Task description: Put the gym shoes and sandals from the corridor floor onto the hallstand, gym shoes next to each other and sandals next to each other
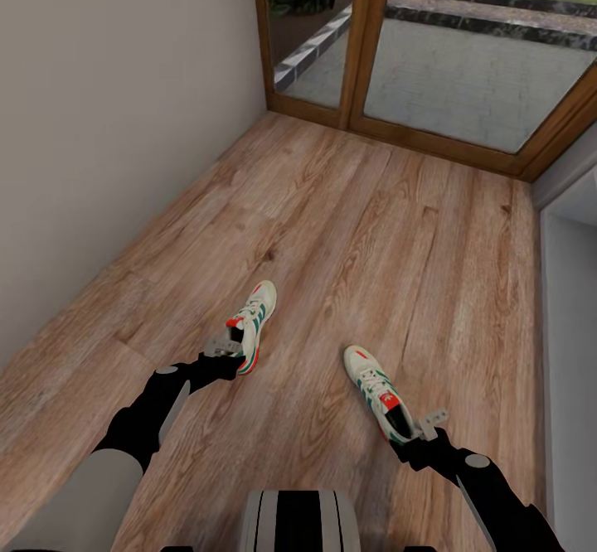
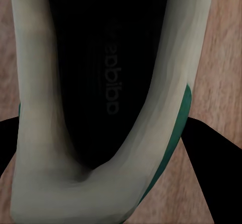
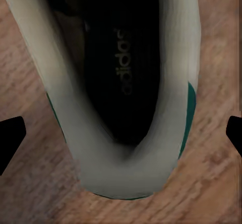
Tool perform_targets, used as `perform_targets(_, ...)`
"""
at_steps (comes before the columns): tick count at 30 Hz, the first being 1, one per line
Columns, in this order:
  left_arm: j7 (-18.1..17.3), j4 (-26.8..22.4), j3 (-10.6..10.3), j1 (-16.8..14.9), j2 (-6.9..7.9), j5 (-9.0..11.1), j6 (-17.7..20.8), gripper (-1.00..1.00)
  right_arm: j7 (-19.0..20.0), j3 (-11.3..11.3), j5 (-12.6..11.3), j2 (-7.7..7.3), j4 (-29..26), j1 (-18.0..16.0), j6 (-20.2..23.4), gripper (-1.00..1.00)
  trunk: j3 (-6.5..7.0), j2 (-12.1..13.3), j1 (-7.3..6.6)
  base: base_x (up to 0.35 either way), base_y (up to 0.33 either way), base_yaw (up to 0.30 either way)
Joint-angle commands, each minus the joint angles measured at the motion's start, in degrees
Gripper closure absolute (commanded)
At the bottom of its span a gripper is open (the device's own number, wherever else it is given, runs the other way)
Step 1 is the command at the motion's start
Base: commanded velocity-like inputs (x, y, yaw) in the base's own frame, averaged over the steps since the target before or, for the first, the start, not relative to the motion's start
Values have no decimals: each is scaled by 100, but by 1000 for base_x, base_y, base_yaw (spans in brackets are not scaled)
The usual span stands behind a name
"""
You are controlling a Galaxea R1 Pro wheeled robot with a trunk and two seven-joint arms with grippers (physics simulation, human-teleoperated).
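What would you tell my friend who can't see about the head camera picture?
Two cream-white gym shoes lie apart on the wood floor, and the left gripper reaches the heel of the left shoe, the right gripper the heel of the right shoe. Glass doors stand ahead.

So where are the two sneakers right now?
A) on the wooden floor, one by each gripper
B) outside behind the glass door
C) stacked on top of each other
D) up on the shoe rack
A: the left sneaker and the right sneaker lie apart on the wooden floor, with the left gripper and right gripper at their heels.

left arm (image 1: 157, 407) reaching forward, jaws spread; right arm (image 1: 481, 477) reaching forward, jaws spread wide
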Motion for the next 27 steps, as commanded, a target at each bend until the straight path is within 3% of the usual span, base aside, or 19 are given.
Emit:
perform_targets(1,-8,-9,-10,1,5,10,35,100,44,-20,49,4,-10,-1,22,-100,-4,-1,0,64,-39,0)
perform_targets(27,-7,-9,-1,-16,1,12,35,100,44,-20,48,3,-14,0,22,-100,-4,-1,0,26,-4,0)
